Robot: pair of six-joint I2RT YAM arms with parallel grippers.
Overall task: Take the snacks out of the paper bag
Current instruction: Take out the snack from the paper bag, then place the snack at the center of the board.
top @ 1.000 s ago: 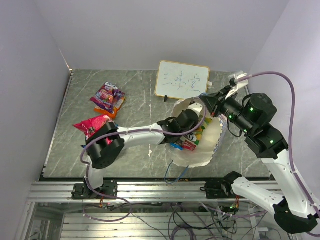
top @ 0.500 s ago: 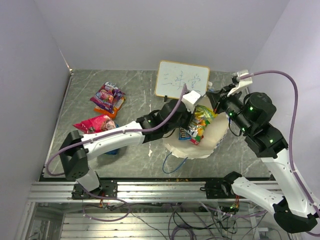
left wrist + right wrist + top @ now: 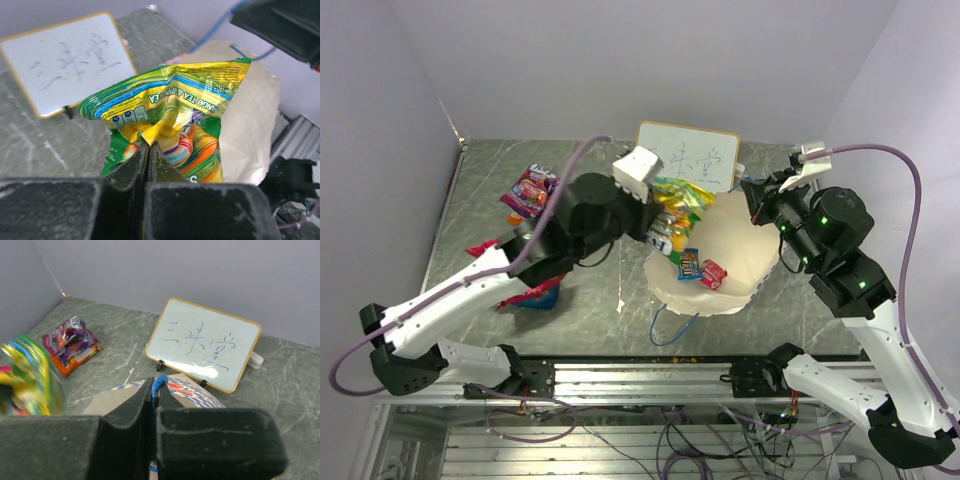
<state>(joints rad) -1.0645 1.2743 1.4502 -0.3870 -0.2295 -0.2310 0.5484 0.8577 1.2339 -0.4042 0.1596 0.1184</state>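
Left end effector (image 3: 149, 146): mine, clenched on a crumpled fold of the yellow-green packet (image 3: 170, 102), fingertips pressed together with the foil between them.
Yellow-green packet, position: hanging from my left end effector, lifted off the surface (image 3: 590, 300); from the top view it sits over the far-left edge of the paper bag (image 3: 735, 250), in front of the signboard (image 3: 705, 155).
Right end effector (image 3: 154, 387): mine, clenched on a blue cord handle (image 3: 159, 382) of the paper bag, at the bag's far right corner.
Paper bag: standing open, held up by its handle in my right end effector, cream inside showing; its blue-white checked band shows just under my right fingers in the right wrist view. A second blue cord loop (image 3: 670, 325) trails off its near edge onto the surface.
Snacks at the bag: a small blue packet (image 3: 690, 263) and a small red packet (image 3: 712, 273) rest side by side inside the open bag.
Snacks already out: the purple-orange packet (image 3: 533, 190) lies at the far left of the surface, well apart from the bag; a pink-red packet (image 3: 485, 246) lies nearer, largely hidden by my left arm.
Signboard: propped upright at the far edge, behind the bag.
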